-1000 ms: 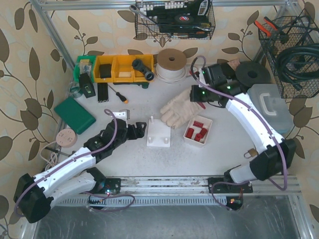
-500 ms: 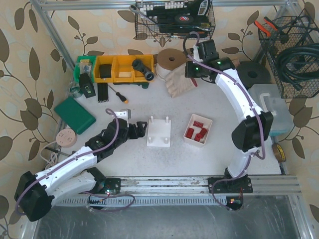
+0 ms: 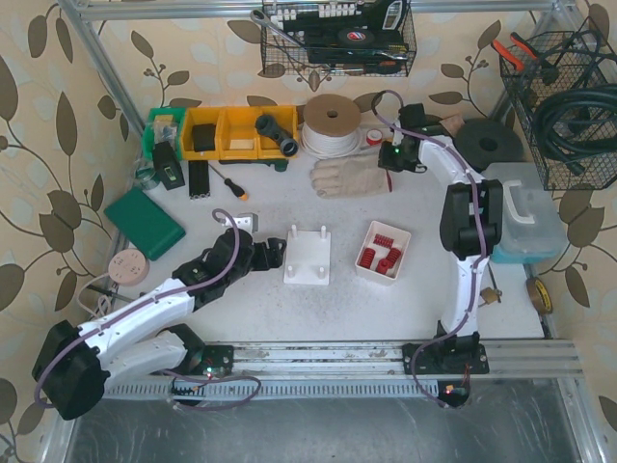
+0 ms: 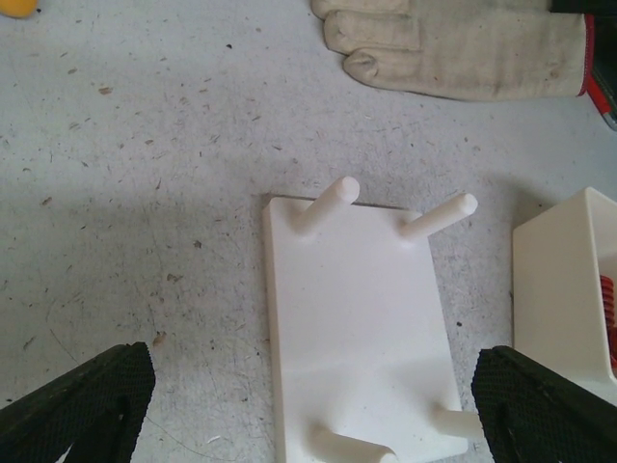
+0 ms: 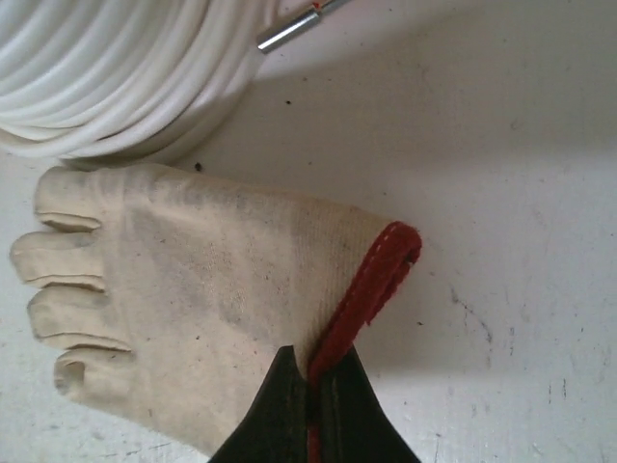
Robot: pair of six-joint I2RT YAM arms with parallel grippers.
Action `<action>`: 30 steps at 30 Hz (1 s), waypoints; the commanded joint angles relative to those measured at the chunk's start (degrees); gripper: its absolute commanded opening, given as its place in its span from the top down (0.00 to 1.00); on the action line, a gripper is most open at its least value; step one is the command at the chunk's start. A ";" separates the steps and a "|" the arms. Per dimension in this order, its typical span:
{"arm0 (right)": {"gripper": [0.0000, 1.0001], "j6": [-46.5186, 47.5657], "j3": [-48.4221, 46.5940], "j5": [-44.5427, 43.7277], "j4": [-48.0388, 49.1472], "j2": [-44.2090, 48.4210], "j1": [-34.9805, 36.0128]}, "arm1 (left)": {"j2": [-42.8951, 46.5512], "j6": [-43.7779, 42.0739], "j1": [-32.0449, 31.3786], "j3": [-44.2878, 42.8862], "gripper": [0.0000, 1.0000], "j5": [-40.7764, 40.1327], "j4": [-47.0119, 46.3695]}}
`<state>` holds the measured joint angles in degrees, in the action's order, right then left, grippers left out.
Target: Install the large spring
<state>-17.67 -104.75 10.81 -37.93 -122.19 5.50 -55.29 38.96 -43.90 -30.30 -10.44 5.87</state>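
Observation:
Several red springs (image 3: 383,255) lie in a small white tray (image 3: 398,236) right of centre; I cannot tell which is the large spring. A white base plate (image 3: 308,258) with upright pegs sits just left of the tray. My left gripper (image 3: 274,253) stands open at the plate's left edge. In the left wrist view its black fingertips (image 4: 85,405) flank the base plate (image 4: 352,309), with the tray (image 4: 564,280) at the right. My right gripper (image 3: 388,170) is at the back, shut on the red cuff (image 5: 371,280) of a cream work glove (image 5: 193,299).
The glove (image 3: 349,177) lies beside a coil of white tubing (image 3: 332,125). Yellow bins (image 3: 236,133), a screwdriver (image 3: 229,183) and a green box (image 3: 145,222) stand at the back left. A black disc (image 3: 492,145) and a clear plastic case (image 3: 521,207) are at the right.
The right arm has lifted the glove from the table's middle and lowered it at the back beside the tubing coil. The left gripper has crept slightly toward the base plate.

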 commanded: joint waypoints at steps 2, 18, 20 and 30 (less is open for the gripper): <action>0.64 2.08 -4.06 -4.25 -4.69 -1.00 -0.64 | -1.05 -1.54 -0.23 -2.57 0.07 -0.73 -1.62; 0.33 -0.24 16.85 -12.20 -16.60 29.75 6.03 | 1.61 -0.31 -0.22 -0.94 0.07 -0.81 -2.00; 0.35 -1.95 22.53 -12.14 -16.67 35.22 8.79 | 1.44 -0.27 -0.22 -1.12 0.07 -0.74 -1.92; 0.54 -7.62 42.09 -10.40 -15.05 45.10 17.80 | 1.85 0.24 -0.22 -1.15 0.09 -0.46 -1.24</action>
<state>-22.50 -65.89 0.23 -52.56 -77.28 20.82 -54.63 39.03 -43.90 -30.41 -10.41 5.87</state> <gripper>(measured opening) 0.485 0.917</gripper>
